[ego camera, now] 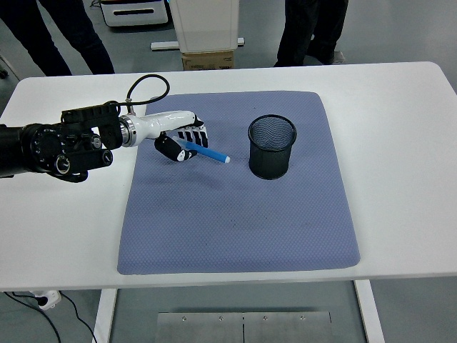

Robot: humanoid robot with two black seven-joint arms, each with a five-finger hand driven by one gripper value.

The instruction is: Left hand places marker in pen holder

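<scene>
- A white rectangular table (400, 107) carries a large grey-blue textured mat (243, 229) that covers most of its middle.
- Beyond the far edge lies a grey floor, with a white cabinet base (206, 25), a cardboard box (208, 60) under it, and the dark-trousered legs of two people, one at the upper left (53, 32) and one at the upper right (310, 28).
- A black wire-mesh cylindrical pen holder (272, 146) stands upright on the mat's far right part, its mouth open.
- The left hand (182, 141), black and white with a black cable looping over its wrist, has its fingers curled around a blue marker with a white tip (208, 153).
- The marker slants down to the right, its tip near the holder but apart from it; bare mat lies between them.
</scene>
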